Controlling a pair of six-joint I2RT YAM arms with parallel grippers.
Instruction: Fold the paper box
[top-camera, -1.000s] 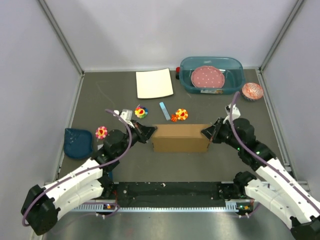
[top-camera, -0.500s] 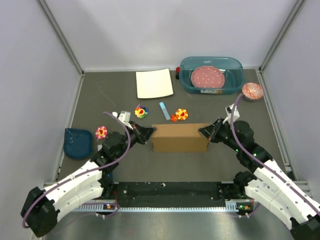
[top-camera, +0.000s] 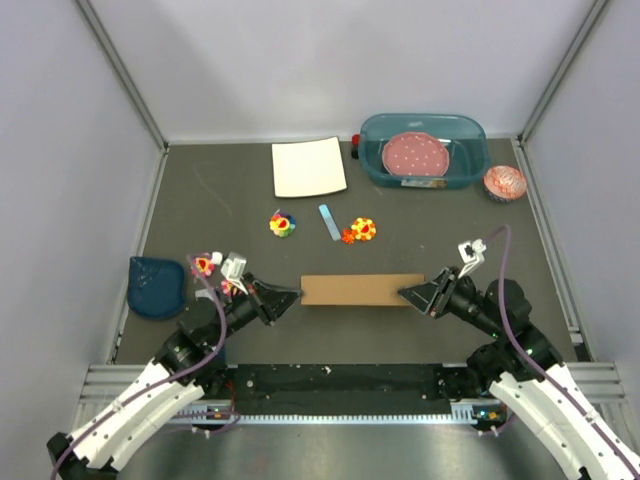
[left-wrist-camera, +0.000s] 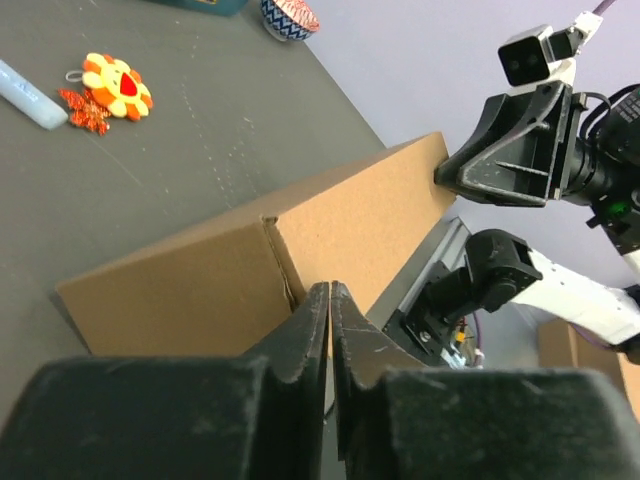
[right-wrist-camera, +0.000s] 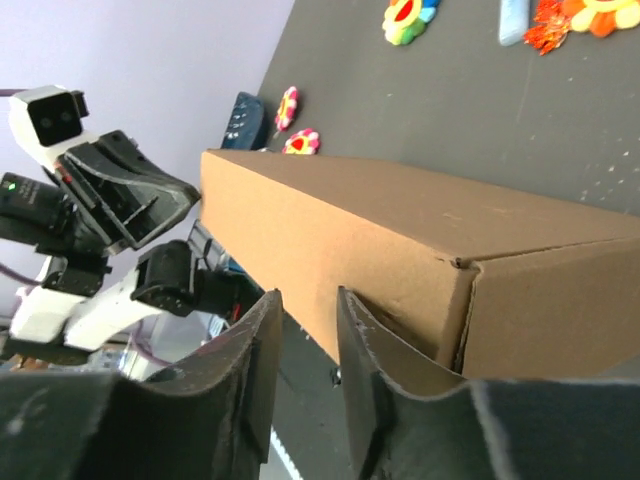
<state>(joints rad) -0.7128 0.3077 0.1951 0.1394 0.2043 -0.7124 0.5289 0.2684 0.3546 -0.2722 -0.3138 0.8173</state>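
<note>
Cardboard paper box (top-camera: 362, 290) closed, its top well above table (top-camera: 220, 210), between left gripper (top-camera: 294, 294), jaws shut and empty, and right gripper (top-camera: 405, 294), jaws slightly parted, empty. Press both ends evenly to seat flaps

1. Dark grey matte table (top-camera: 220, 200).
2. Front middle: shallow brown cardboard box (top-camera: 362, 290).
3. Back: white square sheet (top-camera: 309, 167), teal plastic tub (top-camera: 470, 128), red patterned paper cup (top-camera: 505, 182).
4. Left edge: dark blue pouch (top-camera: 155, 285).
5. Centre: multicoloured flower-shaped toy (top-camera: 283, 224).
</note>
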